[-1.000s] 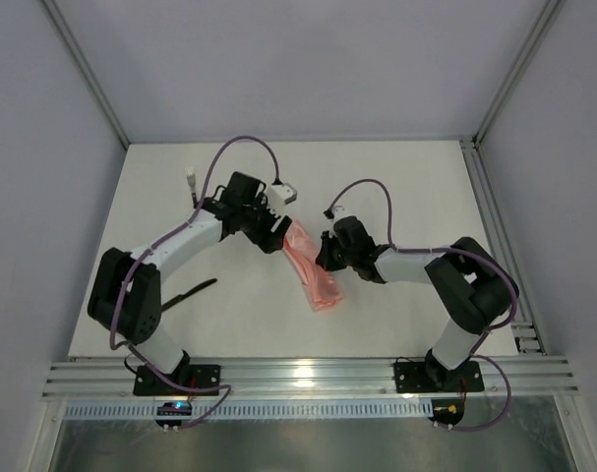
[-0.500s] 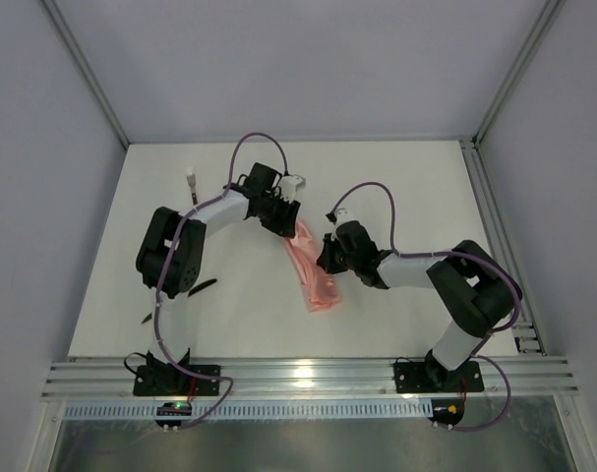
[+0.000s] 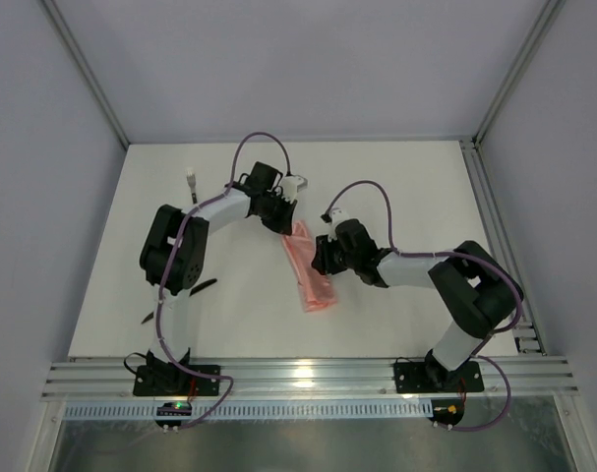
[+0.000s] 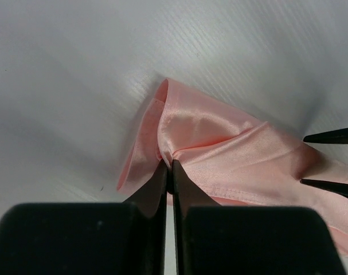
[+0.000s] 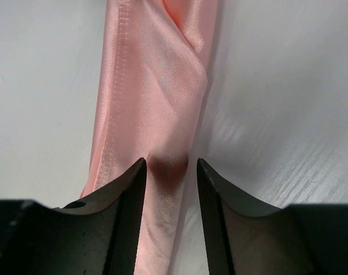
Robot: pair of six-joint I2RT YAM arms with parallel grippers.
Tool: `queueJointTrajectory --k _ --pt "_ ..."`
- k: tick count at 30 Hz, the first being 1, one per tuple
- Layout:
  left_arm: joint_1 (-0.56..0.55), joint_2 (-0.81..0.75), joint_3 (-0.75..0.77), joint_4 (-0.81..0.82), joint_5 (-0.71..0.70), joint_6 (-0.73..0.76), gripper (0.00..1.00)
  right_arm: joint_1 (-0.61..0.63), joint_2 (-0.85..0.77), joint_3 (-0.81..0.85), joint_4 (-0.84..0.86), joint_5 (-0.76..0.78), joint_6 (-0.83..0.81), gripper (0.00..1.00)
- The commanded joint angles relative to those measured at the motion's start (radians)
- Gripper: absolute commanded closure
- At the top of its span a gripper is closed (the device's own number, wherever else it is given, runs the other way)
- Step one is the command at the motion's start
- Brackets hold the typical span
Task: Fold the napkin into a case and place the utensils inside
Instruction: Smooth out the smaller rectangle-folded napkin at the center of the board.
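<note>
The salmon-pink napkin [image 3: 314,277] lies folded into a narrow case-like strip in the middle of the table. My left gripper [image 3: 284,222] is at its far end, jaws shut on a bunched fold of the cloth [image 4: 219,137]. My right gripper [image 3: 322,258] stands over the strip's middle with its jaws open, and the cloth [image 5: 156,74] lies flat between and under the fingertips [image 5: 133,177]. Black utensils [image 3: 202,286] poke out from under the left arm's elbow, mostly hidden, with another dark tip [image 3: 146,318] nearer the front.
A utensil with a pale head lies at the far left of the table. The metal frame rail [image 3: 298,374] runs along the near edge, and the right arm's elbow [image 3: 470,285] sits close to the table's right side.
My left gripper has closed on the napkin's far end. My right gripper has let go and opened over the strip. The strip has shifted slightly left.
</note>
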Motion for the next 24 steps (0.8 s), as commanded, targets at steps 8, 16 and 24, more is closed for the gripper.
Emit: queueJointTrajectory --k 8,16,24 --pt "0.044 -0.034 -0.027 0.007 0.104 0.062 1.00 0.031 -0.238 0.149 -0.346 0.172 -0.252 0.54" --pt "0.050 -0.034 -0.046 0.007 0.147 0.053 1.00 0.125 -0.215 0.131 -0.362 0.051 -0.171 0.46" --pt "0.052 -0.049 -0.066 0.030 0.128 0.044 1.00 0.175 -0.099 0.178 -0.403 0.031 -0.110 0.45"
